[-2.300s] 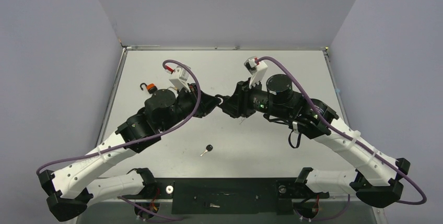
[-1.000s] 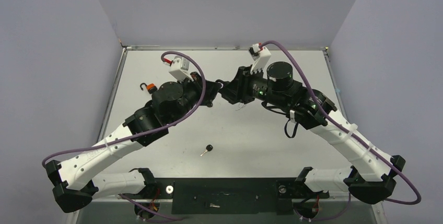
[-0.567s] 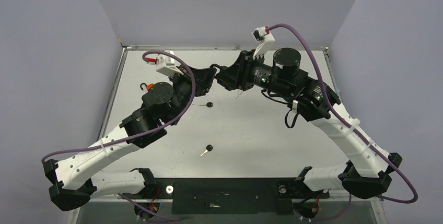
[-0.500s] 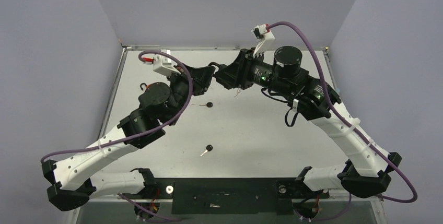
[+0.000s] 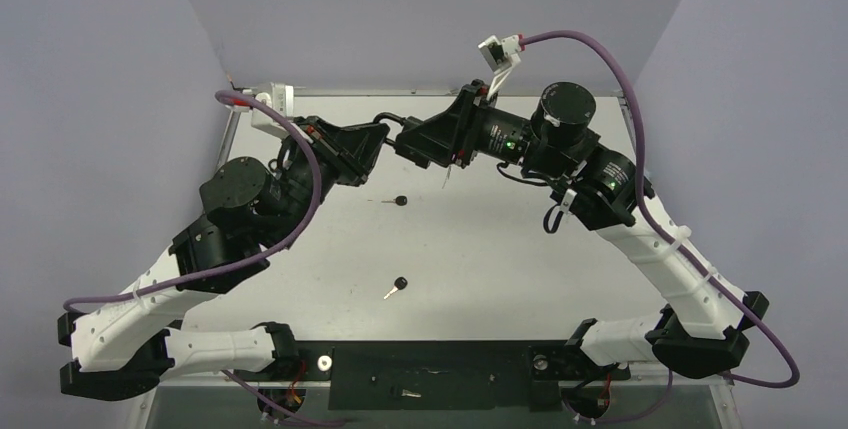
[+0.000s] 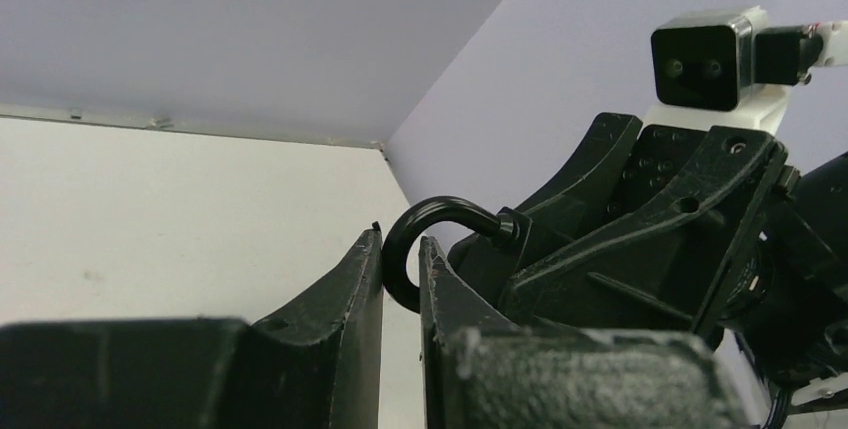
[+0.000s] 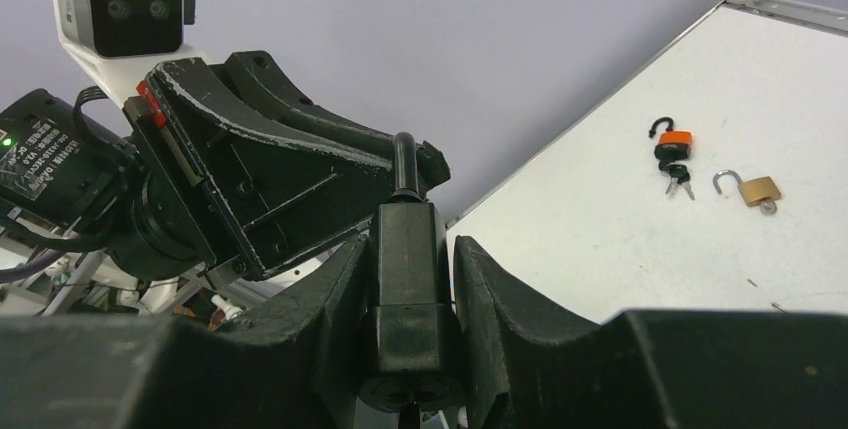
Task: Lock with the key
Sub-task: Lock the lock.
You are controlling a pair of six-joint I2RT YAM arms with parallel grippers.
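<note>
A black padlock (image 7: pixel 407 299) is held off the table between both grippers. My right gripper (image 7: pixel 410 254) is shut on its body, keyhole end towards the camera. My left gripper (image 6: pixel 400 269) is shut on its curved black shackle (image 6: pixel 430 234). In the top view the two grippers, left (image 5: pixel 372 139) and right (image 5: pixel 408 144), meet tip to tip over the far middle of the table. Two black-headed keys lie on the table, one (image 5: pixel 399 201) below the grippers and one (image 5: pixel 398 285) nearer the front. A thin piece hangs under the right gripper; I cannot tell what it is.
In the right wrist view an orange-topped padlock (image 7: pixel 672 144) with keys and an open brass padlock (image 7: pixel 760 189) lie on the white table (image 5: pixel 520 269). The left arm hides them from above. Grey walls close in the back and both sides.
Both arms have risen and swung towards the far left, still joined at the padlock. The key under the left gripper is now uncovered. The orange padlock is now hidden from above.
</note>
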